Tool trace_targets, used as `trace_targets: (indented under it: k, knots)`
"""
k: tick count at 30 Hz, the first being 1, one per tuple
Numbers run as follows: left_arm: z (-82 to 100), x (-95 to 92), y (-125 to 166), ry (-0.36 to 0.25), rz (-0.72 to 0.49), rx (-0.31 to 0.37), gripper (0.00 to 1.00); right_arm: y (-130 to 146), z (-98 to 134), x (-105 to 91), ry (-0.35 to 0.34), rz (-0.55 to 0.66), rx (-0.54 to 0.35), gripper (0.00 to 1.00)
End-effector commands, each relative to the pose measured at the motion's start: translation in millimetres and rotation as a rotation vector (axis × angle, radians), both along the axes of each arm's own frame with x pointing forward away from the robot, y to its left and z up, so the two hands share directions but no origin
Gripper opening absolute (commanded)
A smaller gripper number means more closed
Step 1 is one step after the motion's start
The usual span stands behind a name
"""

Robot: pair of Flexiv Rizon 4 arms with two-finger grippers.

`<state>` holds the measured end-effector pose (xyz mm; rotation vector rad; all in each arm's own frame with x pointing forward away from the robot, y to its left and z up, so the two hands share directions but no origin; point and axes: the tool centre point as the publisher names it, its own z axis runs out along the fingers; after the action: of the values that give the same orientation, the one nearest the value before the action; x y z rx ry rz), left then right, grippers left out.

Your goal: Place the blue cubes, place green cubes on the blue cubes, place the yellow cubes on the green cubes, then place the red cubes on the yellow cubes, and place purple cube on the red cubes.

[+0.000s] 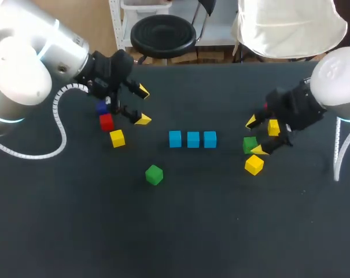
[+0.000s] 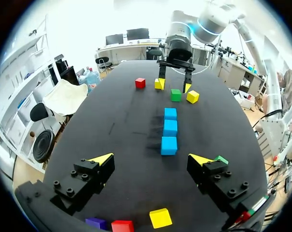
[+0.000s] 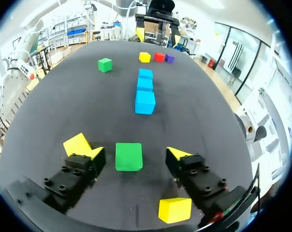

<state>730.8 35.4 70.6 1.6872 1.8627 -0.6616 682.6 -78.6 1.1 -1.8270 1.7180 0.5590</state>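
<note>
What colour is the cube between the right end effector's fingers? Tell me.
Green cube; clearest in the right wrist view.

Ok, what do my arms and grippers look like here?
The left arm and right arm are rounded silver-white shells with pale blue light rings. A white coiled cable trails the left one. The left gripper and right gripper are black, with wedge-shaped yellow fingertips.

A matte black table (image 1: 180,231) fills the head view, its surface dark and even.
</note>
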Motion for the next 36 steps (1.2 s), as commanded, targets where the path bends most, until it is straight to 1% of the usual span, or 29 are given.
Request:
trace_targets:
  k: [1, 9, 16, 17, 19, 21, 23, 24, 27, 28, 30, 33, 36]
  knots:
    - [0.1, -0.5, 0, -0.001, 0.000, 0.001, 1.00, -12, -2, -1.4, -0.006, 0.017, 0.044, 1.00]
    - [0.1, -0.5, 0, -0.001, 0.000, 0.001, 1.00, -13, -7, 1.8, -0.006, 0.077, 0.078, 1.00]
    - [0.1, -0.5, 0, -0.001, 0.000, 0.001, 1.00, -13, -6, 4.1, 0.007, 0.092, 0.113, 1.00]
    - [0.1, -0.5, 0, -0.001, 0.000, 0.001, 1.00, -13, -6, 4.2, 0.008, 0.093, 0.115, 0.99]
    - [0.1, -0.5, 0, -0.001, 0.000, 0.001, 1.00, -13, -7, 5.0, 0.011, 0.097, 0.133, 0.91]
    - [0.1, -0.5, 0, -0.001, 0.000, 0.001, 1.00, -14, -7, 6.1, 0.015, 0.098, 0.147, 0.85]
    - [0.1, -0.5, 0, -0.001, 0.000, 0.001, 1.00, -13, -5, 6.9, 0.018, 0.103, 0.157, 0.85]
    - [0.1, -0.5, 0, -0.001, 0.000, 0.001, 1.00, -12, -3, 7.5, 0.022, 0.106, 0.152, 0.82]
    - [0.1, -0.5, 0, -0.001, 0.000, 0.001, 1.00, -9, 1, 8.3, 0.022, 0.111, 0.151, 0.79]
    - [0.1, -0.5, 0, -0.001, 0.000, 0.001, 1.00, -8, 2, 8.3, 0.019, 0.113, 0.153, 0.81]
    - [0.1, -0.5, 0, -0.001, 0.000, 0.001, 1.00, -5, 4, 8.3, 0.016, 0.118, 0.153, 0.82]
    - [0.1, -0.5, 0, -0.001, 0.000, 0.001, 1.00, -1, 2, 8.6, 0.017, 0.122, 0.150, 0.82]
    - [0.1, -0.5, 0, -0.001, 0.000, 0.001, 1.00, 1, -3, 8.3, 0.026, 0.117, 0.152, 0.78]
